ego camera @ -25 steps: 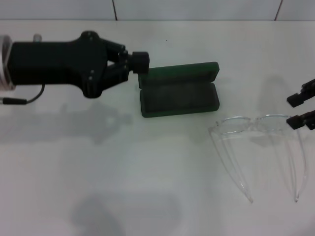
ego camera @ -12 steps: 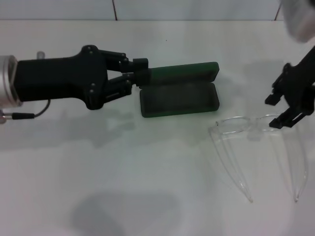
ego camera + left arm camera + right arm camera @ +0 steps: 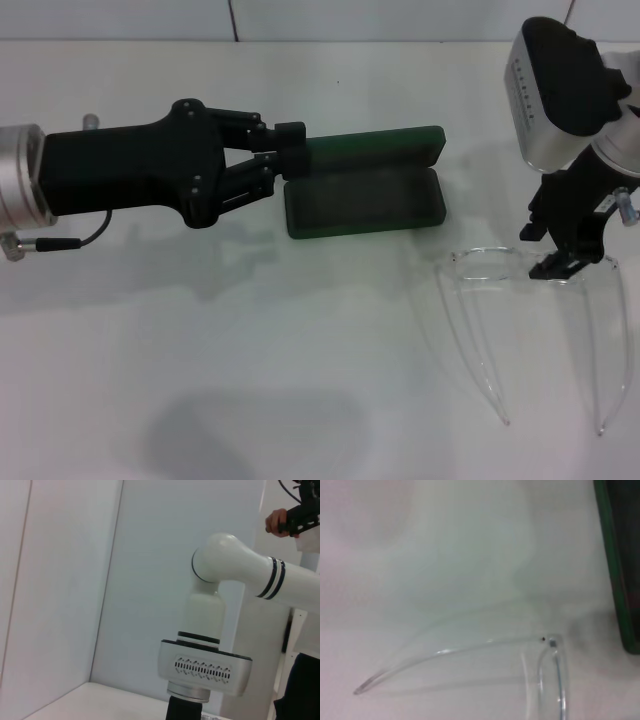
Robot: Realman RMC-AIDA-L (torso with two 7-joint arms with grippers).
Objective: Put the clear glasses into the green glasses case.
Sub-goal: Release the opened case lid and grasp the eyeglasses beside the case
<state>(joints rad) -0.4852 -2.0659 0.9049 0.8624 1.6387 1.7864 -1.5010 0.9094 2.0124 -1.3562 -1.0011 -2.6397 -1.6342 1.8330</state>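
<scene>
White table [image 3: 300, 380], tiled wall along its far edge.

Green glasses case [image 3: 365, 195] lies open near table centre, lid tipped back on the far side, dark lined tray facing up and holding nothing. In the right wrist view only one dark green edge of the case [image 3: 615, 565] shows.

Left gripper [image 3: 288, 162] reaches in from the left, held level well above the table. Its fingers are drawn close together above the left end of the case, overlapping it only in the head view; they neither pinch nor touch it. The black arm body casts a shadow on the table beside the case.

Clear glasses [image 3: 530, 300] rest on the table to the right of the case and nearer the robot, apart from it. Frame front faces the far side; both temple arms are unfolded and taper toward the robot. The right wrist view shows one hinge and one curved temple of the glasses [image 3: 470, 652] against the bare tabletop.

Right gripper [image 3: 550, 250] comes down from above over the frame front, near the right lens. Fingers look parted, straddling the top rim; contact unclear. Its silver-and-black wrist housing covers the table behind it.

Left wrist view shows the wall, the right arm's white link and, at the top right, a person's hand and a black device.
</scene>
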